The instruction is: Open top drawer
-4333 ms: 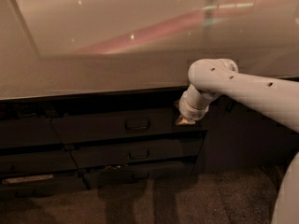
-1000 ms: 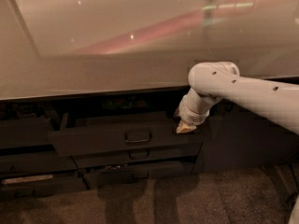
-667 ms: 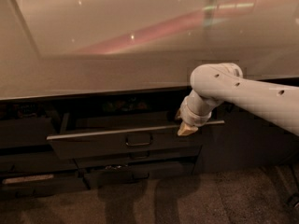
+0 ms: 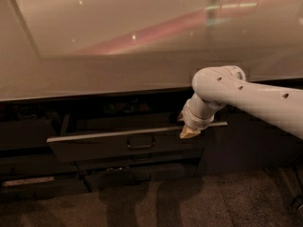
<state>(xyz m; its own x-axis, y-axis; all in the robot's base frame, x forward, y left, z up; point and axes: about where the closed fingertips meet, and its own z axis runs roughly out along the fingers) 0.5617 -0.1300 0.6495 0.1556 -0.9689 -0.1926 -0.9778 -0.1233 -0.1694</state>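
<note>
The top drawer is a wide dark grey front with a small loop handle at its centre. It stands pulled out from the cabinet, and its pale rim shows along the top edge. My gripper hangs at the end of the white arm, which reaches in from the right. The gripper's tan tip sits at the right end of the drawer's rim, well right of the handle. The wrist hides whether it touches the rim.
A glossy pale countertop overhangs the drawers. Slimmer dark drawer fronts lie below the open one, and a dark cabinet panel stands to the right. A pale strip shows at lower left. Dark carpet covers the floor in front.
The top drawer has slid out from nearly shut to clearly open, its pale rim now showing. The gripper has drawn back a little to the right and down with it.
</note>
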